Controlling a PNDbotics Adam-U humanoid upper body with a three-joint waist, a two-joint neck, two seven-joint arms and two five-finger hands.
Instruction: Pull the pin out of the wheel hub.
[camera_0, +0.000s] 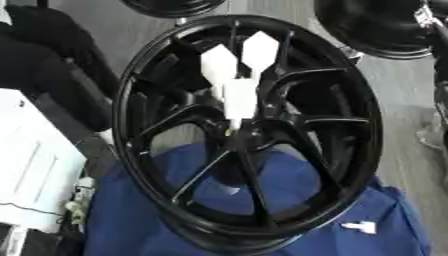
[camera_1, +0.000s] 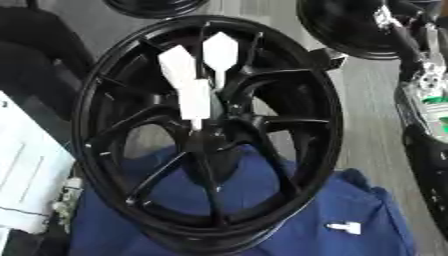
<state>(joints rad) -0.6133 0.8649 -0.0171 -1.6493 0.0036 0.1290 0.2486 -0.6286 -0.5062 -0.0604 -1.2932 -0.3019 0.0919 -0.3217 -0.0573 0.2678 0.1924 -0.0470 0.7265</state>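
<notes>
A black spoked wheel hub (camera_0: 248, 131) stands tilted on a blue cloth (camera_0: 131, 210). Three white pins with cube-shaped heads sit at its centre: two upper ones (camera_0: 260, 50) (camera_0: 218, 64) and a lower one (camera_0: 239, 100) over the hub's middle. A small white piece (camera_0: 360, 227) lies on the cloth at the lower right. My right arm (camera_1: 426, 75), black with silver joints, runs along the right edge, away from the pins. Its hand (camera_1: 389, 12) seems to be at the top right, and its shape is unclear. My left hand is not visible.
Another black wheel (camera_0: 376, 27) lies at the top right and part of a third (camera_0: 171, 6) at the top edge. A white box (camera_0: 31, 160) stands at the left with dark objects (camera_0: 52, 60) behind it. Grey floor shows to the right.
</notes>
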